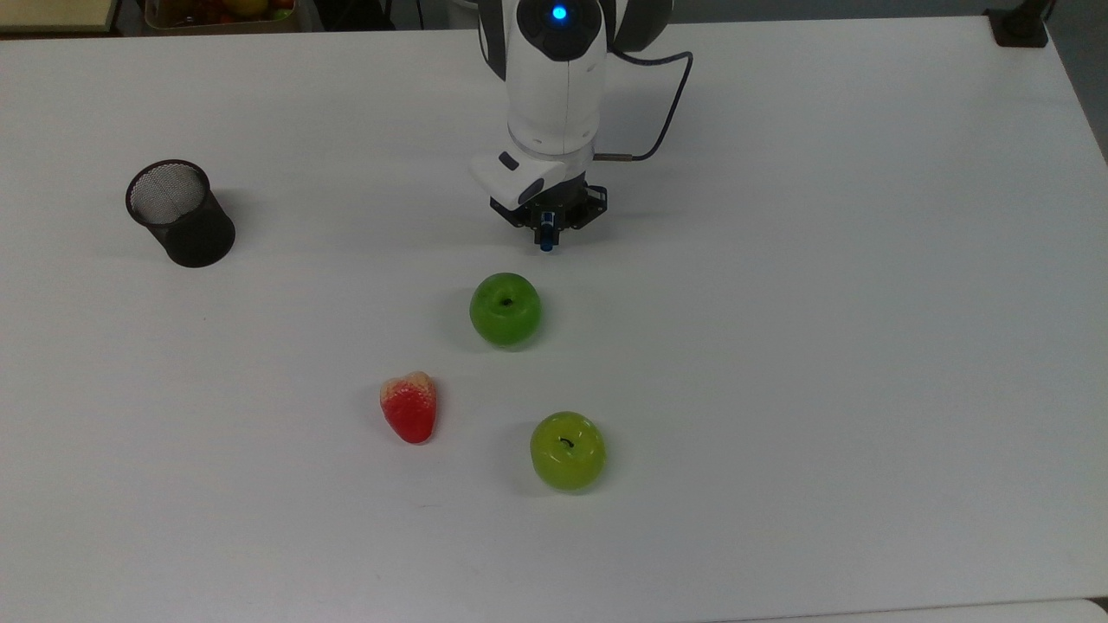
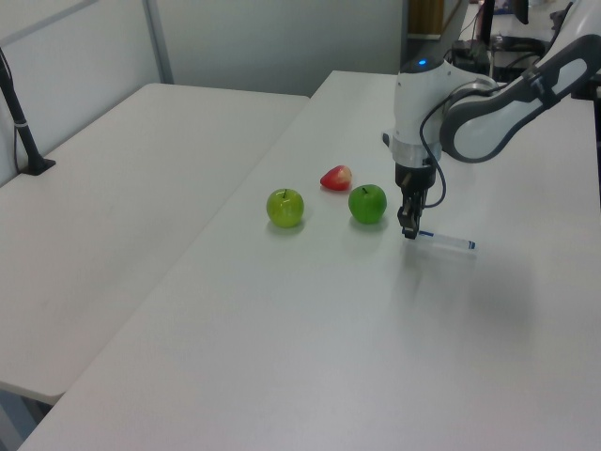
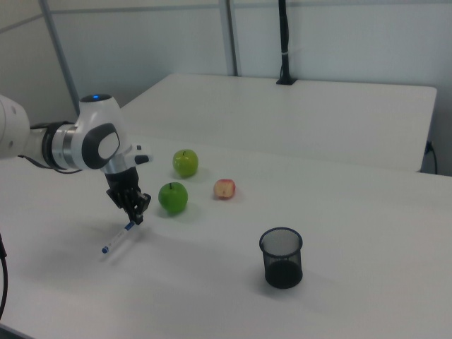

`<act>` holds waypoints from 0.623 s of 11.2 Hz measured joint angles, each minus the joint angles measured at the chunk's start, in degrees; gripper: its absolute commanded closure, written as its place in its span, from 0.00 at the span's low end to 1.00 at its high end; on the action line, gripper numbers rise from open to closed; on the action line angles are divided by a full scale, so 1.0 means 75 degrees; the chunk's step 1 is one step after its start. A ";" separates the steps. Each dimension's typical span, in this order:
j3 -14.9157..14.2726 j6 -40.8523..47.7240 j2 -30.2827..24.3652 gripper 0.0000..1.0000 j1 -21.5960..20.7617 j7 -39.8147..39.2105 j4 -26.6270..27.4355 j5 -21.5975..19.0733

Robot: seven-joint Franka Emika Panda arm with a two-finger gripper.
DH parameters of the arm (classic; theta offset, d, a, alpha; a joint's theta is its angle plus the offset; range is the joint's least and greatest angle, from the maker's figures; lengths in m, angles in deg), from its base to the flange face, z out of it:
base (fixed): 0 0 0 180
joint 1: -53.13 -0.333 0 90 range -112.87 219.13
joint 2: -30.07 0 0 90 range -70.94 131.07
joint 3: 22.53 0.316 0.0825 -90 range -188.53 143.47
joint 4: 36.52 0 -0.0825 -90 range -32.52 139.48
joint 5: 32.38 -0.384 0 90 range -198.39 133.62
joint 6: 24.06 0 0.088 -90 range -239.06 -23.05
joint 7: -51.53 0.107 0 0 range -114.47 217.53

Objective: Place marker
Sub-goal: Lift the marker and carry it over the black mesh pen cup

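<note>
The marker [image 2: 449,241] is a slim white pen with blue ends, and my gripper [image 2: 409,232] is shut on its blue cap end. It sticks out sideways from the fingers, just above the white table [image 1: 822,346]. In the top view the gripper [image 1: 545,234] points straight down behind the dark green apple, and the marker's blue cap [image 1: 545,240] peeks out under it. In the right view the marker [image 3: 116,239] slopes down from the gripper [image 3: 135,217] toward the right view's left.
A dark green apple [image 1: 505,309] sits close in front of the gripper. A lighter green apple [image 1: 567,450] and a red strawberry-like fruit [image 1: 409,407] lie further on. A black mesh cup [image 1: 180,212] stands upright at the top view's left.
</note>
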 measured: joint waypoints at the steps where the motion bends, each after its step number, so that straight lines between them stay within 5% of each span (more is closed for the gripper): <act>1: 0.0000 0.0412 -0.0077 0.93 0.0002 0.0048 -0.0242 0.0000; 7: -0.0022 0.3009 -0.0732 0.93 0.0032 0.0145 -0.2060 0.0001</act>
